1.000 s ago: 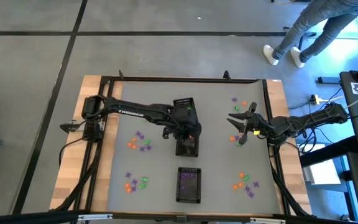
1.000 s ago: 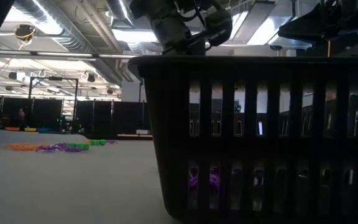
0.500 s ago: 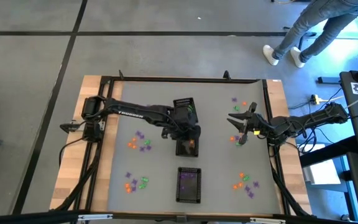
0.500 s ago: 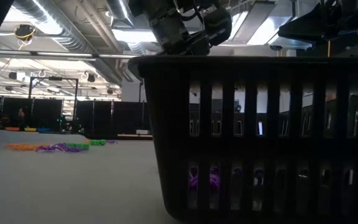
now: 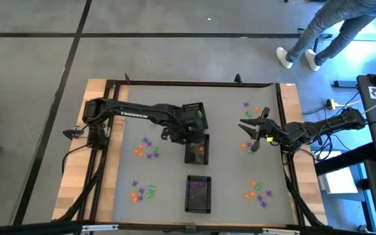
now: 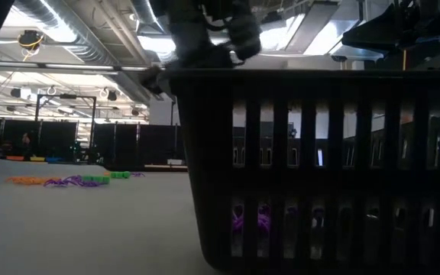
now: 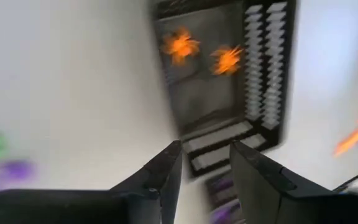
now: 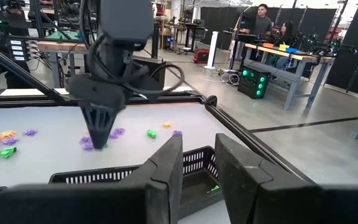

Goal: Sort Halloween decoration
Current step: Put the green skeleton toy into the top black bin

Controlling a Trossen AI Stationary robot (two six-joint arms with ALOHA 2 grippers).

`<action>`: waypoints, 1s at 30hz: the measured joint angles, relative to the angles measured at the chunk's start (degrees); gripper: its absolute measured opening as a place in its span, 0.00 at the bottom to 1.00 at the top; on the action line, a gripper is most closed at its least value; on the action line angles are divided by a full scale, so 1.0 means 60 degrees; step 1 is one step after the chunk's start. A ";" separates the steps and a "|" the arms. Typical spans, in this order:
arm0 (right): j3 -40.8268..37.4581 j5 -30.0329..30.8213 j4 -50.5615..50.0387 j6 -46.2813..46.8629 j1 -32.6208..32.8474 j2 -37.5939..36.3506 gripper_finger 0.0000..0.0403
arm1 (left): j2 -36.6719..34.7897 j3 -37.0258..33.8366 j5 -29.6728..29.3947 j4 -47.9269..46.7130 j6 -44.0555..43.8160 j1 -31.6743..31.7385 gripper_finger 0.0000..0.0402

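Three black mesh trays stand in a row down the table's middle: the far one (image 5: 193,111) holds green trinkets, the middle one (image 5: 196,149) orange ones (image 7: 180,45), the near one (image 5: 198,194) purple ones. Loose orange, green and purple trinkets lie in small heaps at the left (image 5: 147,149), near left (image 5: 142,191), far right (image 5: 250,108) and near right (image 5: 258,192). My left gripper (image 7: 205,168) hangs open and slanting down over the middle tray's left rim, holding nothing. My right gripper (image 8: 199,158) waits open and level at the right (image 5: 250,127).
A black frame (image 5: 194,83) runs around the grey table top. A few more trinkets (image 5: 247,147) lie just below my right gripper. A person stands on the floor beyond the table's far right corner (image 5: 325,29). The near tray's wall (image 6: 319,168) fills much of the low view.
My left gripper has moved from over the middle tray toward the table's left edge, turning as it went. An orange trinket that it covered a second ago now shows lying in that tray.
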 joint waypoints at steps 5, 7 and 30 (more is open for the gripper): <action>0.0000 -0.0004 0.0012 0.0003 -0.0002 0.0003 0.23 | -0.0435 0.0000 -0.0004 -0.2338 0.1774 0.0378 0.31; 0.0000 0.0000 0.0011 0.0002 -0.0004 0.0000 0.23 | -0.0613 0.0000 0.0003 -0.3122 0.1873 0.0494 0.31; 0.0000 -0.0184 0.0088 -0.0004 -0.0003 0.0000 0.23 | -0.3684 -0.0680 -0.1370 -0.5016 0.2298 0.0440 0.31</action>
